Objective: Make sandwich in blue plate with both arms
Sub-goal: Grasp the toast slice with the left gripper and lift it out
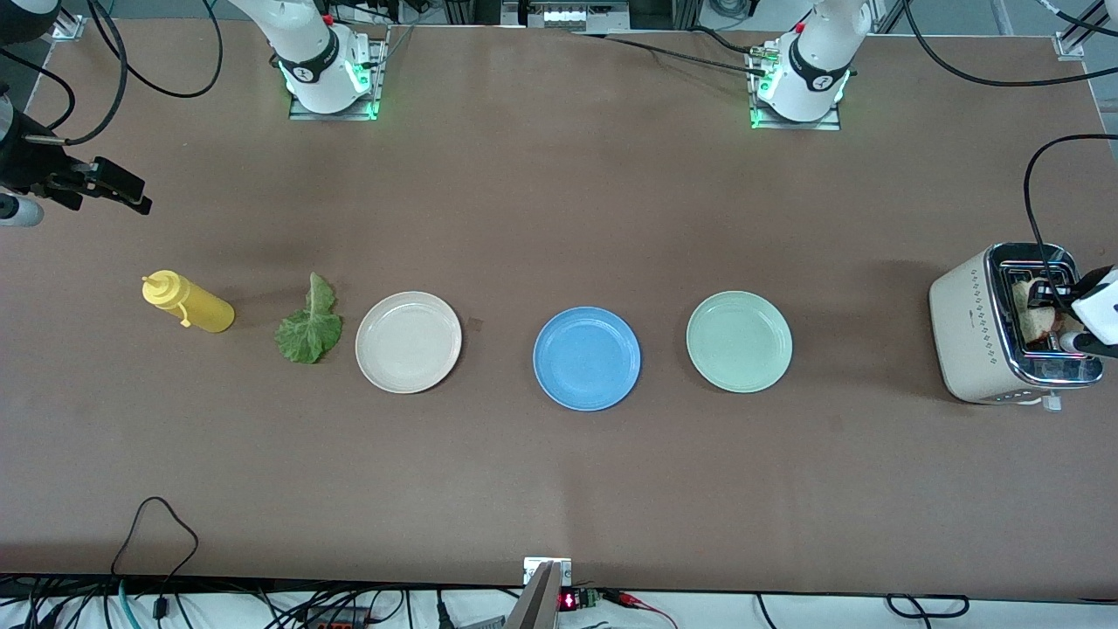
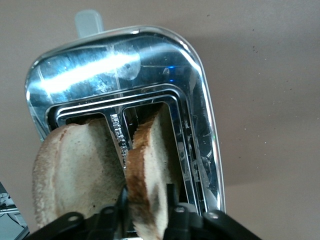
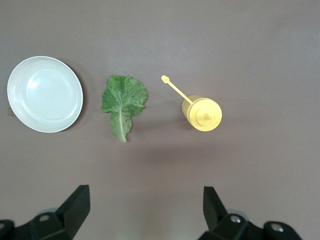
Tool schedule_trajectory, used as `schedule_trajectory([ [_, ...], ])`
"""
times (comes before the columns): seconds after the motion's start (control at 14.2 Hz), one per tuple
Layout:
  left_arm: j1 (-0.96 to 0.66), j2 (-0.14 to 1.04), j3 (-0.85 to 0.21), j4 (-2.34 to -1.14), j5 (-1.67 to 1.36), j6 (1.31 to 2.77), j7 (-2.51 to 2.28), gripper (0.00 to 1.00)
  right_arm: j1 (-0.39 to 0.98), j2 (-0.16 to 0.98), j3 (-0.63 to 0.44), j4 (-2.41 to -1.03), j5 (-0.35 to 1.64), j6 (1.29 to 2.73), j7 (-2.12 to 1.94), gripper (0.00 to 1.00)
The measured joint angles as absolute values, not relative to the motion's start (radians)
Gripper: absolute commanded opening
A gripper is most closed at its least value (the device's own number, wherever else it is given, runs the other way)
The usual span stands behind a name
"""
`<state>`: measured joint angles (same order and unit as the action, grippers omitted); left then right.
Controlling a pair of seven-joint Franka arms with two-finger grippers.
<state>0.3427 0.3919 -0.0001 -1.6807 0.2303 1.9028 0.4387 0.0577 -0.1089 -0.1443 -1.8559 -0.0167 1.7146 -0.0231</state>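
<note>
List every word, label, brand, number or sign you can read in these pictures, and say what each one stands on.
No text can be read.
Arm base collars: a small round mark on each, too small to read.
Small board at the table edge: a red lit display, too blurred to read.
Toaster: only a dotted pattern, no words.
Yellow bottle, plates: no labels.

One row on the bench (image 1: 559, 489), from the right arm's end: bottle (image 1: 190, 302), lettuce leaf (image 1: 309, 330), three plates (image 1: 408, 342), then toaster (image 1: 978, 336) holding two bread slices (image 2: 150, 175) in its slots.
</note>
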Motion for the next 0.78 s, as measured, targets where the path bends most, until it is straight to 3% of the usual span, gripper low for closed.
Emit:
schedule_trajectory([
  [0.35,0.344,0.360,-0.020,-1.635,0.230,1.833,0.439,0.01,0.058,-0.108,-0.144,-1.856,-0.017,1.715,-0.023,1.00],
  [0.78,0.337,0.275,-0.222,-1.414,0.229,1.425,0.421,0.01,0.057,-0.107,-0.145,-1.856,-0.017,1.715,-0.023,1.00],
])
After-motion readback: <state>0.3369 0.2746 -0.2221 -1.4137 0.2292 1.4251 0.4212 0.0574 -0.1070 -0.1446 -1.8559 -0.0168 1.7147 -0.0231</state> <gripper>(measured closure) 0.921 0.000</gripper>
